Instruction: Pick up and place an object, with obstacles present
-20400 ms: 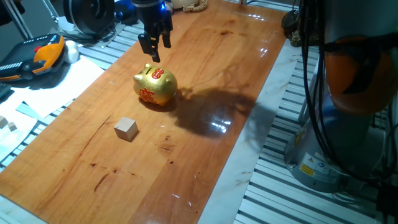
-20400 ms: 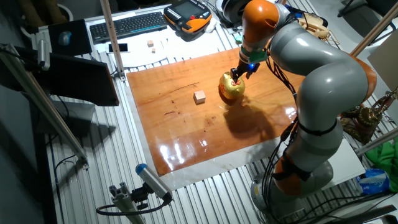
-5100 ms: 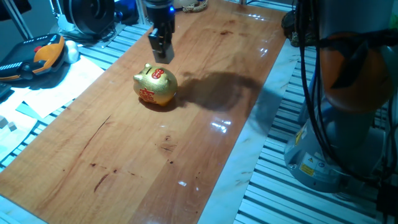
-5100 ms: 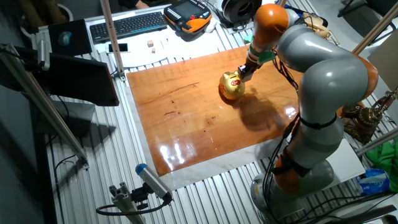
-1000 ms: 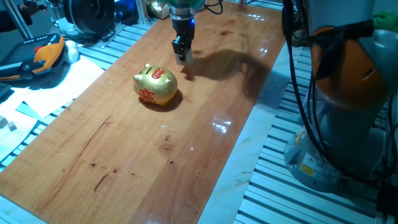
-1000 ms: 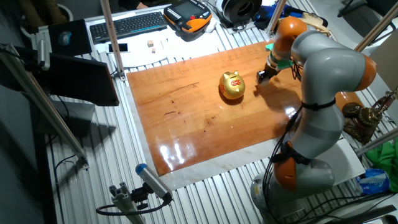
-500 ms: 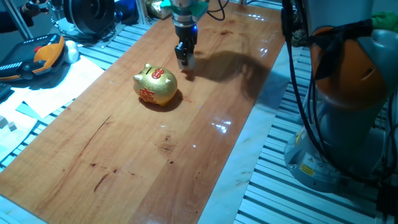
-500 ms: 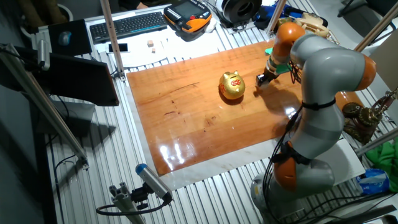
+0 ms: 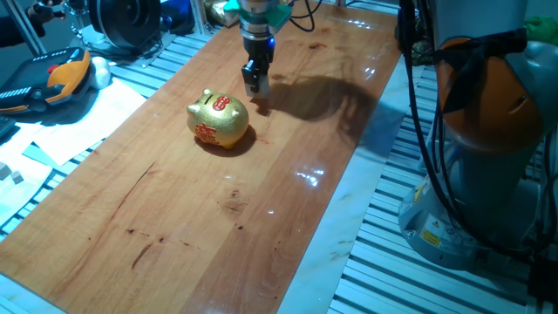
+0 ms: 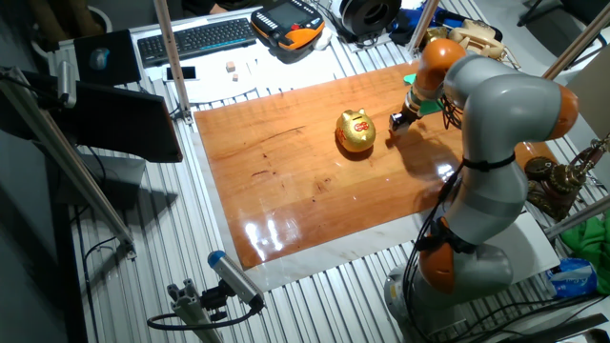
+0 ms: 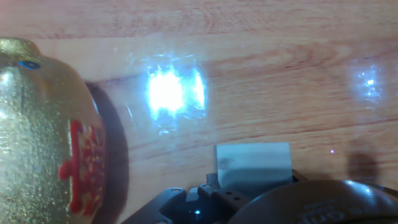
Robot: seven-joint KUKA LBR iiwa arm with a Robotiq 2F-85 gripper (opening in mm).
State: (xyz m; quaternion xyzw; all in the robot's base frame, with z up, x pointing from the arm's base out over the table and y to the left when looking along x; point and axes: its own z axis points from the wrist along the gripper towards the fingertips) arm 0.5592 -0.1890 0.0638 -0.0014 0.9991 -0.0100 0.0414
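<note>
The small tan cube (image 11: 254,163) shows in the hand view between my fingers, low over the wooden table (image 9: 174,218). My gripper (image 9: 255,85) is shut on it and hangs just right of the gold piggy bank (image 9: 218,120), close to the table top. In the other fixed view the gripper (image 10: 396,121) is beside the piggy bank (image 10: 355,132), with a small gap between them. The piggy bank fills the left edge of the hand view (image 11: 43,130). In both fixed views the cube is mostly hidden by the fingers.
An orange teach pendant (image 9: 61,74) and white paper lie left of the table. A keyboard (image 10: 195,38) and small blocks (image 10: 231,67) lie beyond the far edge. The robot's base (image 9: 488,174) stands at the right edge.
The gripper with the cube has moved much lower and off to the side of the piggy bank. The piggy bank has not moved.
</note>
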